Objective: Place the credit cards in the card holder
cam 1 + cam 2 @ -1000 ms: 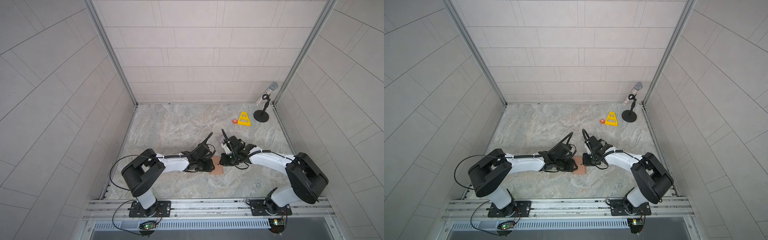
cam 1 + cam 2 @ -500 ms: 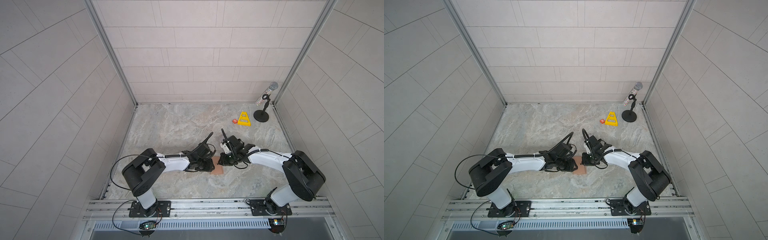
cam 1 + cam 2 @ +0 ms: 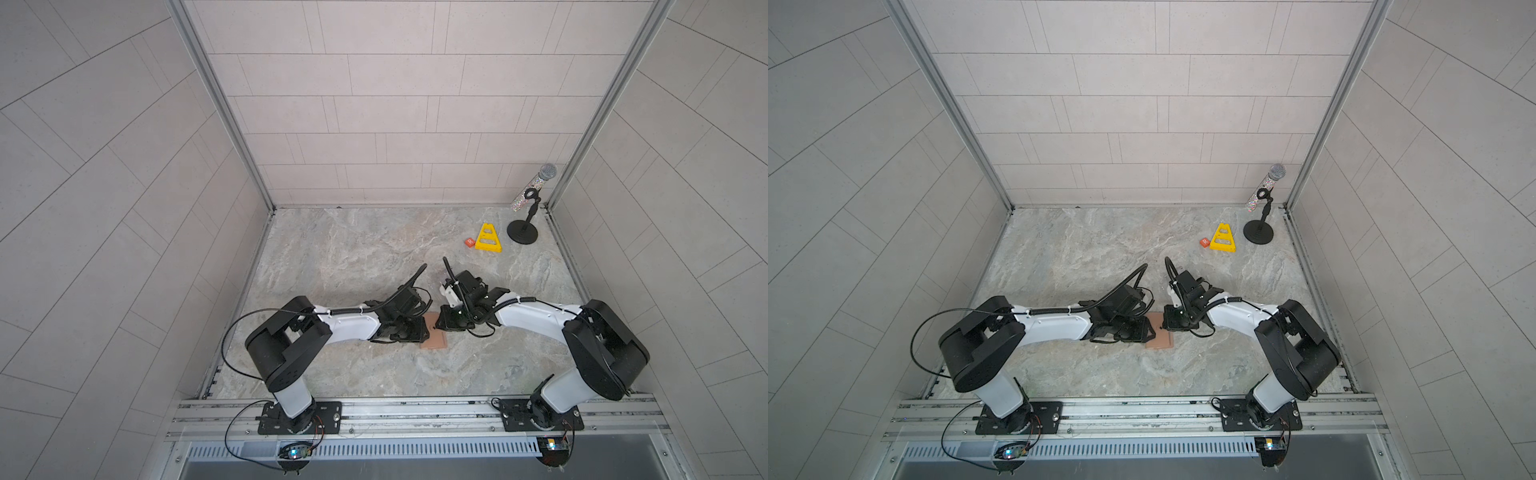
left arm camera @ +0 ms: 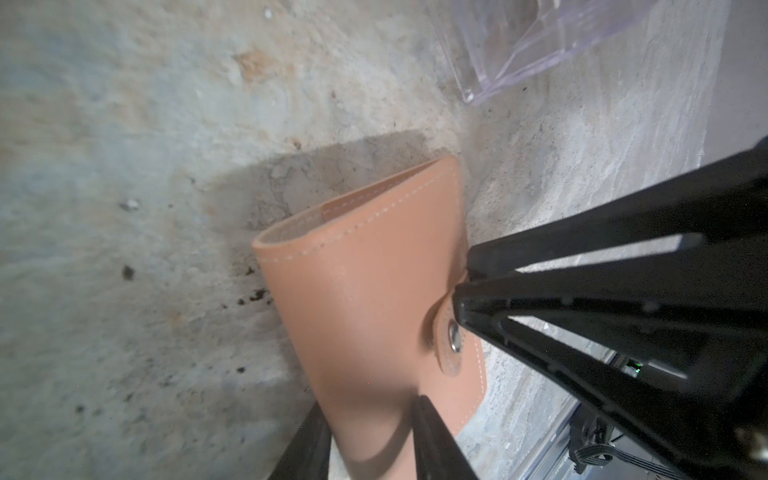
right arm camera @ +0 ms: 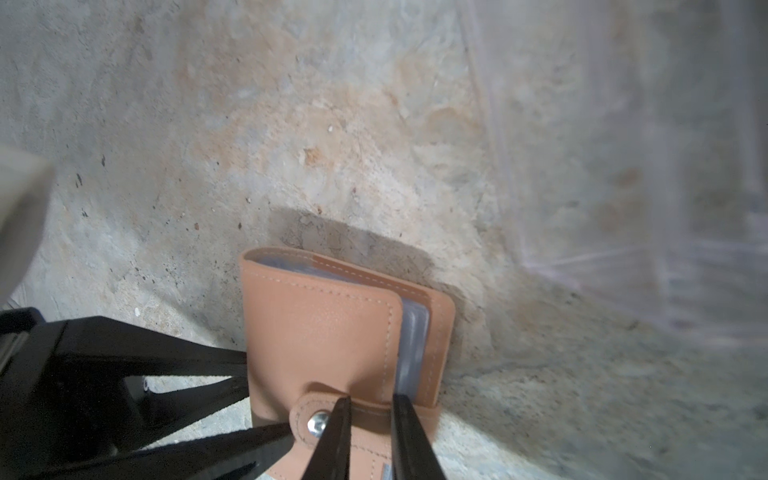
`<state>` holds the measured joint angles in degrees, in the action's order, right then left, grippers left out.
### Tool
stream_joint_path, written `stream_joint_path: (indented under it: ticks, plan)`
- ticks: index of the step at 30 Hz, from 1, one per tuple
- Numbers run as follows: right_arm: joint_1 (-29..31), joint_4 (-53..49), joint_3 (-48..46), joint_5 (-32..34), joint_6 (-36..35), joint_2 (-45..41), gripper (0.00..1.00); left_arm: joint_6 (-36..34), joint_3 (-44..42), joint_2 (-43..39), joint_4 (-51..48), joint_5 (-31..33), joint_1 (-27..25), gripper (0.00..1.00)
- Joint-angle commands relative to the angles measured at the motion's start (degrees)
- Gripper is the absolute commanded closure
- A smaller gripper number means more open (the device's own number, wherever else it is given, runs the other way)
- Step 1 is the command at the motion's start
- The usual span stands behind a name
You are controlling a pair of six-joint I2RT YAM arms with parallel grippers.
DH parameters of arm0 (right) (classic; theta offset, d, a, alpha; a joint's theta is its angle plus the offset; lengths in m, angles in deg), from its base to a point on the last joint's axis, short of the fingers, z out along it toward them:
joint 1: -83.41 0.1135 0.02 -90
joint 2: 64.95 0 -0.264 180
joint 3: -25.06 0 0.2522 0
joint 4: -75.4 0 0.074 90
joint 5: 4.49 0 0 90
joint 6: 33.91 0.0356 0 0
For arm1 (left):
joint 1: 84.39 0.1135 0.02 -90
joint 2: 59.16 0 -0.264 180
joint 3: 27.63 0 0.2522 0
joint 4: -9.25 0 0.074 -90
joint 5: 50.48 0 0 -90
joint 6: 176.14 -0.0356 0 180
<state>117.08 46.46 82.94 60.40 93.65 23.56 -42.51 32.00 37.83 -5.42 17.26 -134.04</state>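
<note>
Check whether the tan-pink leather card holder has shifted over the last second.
No: the tan-pink leather card holder sits just as far from the yellow triangular stand as before.

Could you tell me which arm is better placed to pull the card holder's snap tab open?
Right. The right gripper has its fingers on either side of the snap tab, while the left gripper grips the card holder by its body, which should steady it.
</note>
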Motion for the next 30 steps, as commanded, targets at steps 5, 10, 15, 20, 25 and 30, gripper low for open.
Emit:
stream_joint_path:
  ticks: [5, 10, 15, 20, 25, 30]
  plan:
    - [1.1, 2.3, -1.2, -3.0, 0.4, 1.7, 0.80, -0.8, -0.1, 3.5, -2.6, 0.7, -0.9, 0.63]
    - [1.0, 3.7, -1.8, -4.4, 1.0, 1.5, 0.79, -0.9, -0.1, 3.5, -2.7, 0.9, -0.8, 0.63]
    - [1.0, 5.4, -2.7, -5.7, 1.6, 1.5, 0.77, -0.8, -0.1, 3.5, -2.8, 1.1, -0.9, 0.64]
    - [1.1, 5.4, -3.2, -5.5, 1.5, 1.8, 0.77, -0.8, -0.3, 3.4, -2.8, 1.3, -0.9, 0.64]
    - [1.0, 6.2, -3.5, -6.8, 1.5, 2.1, 0.74, -0.8, -0.3, 3.4, -2.9, 1.4, -1.0, 0.64]
    - [1.0, 6.6, -3.7, -6.9, 1.7, 2.0, 0.72, -0.9, -0.3, 3.5, -3.0, 1.3, -1.0, 0.64]
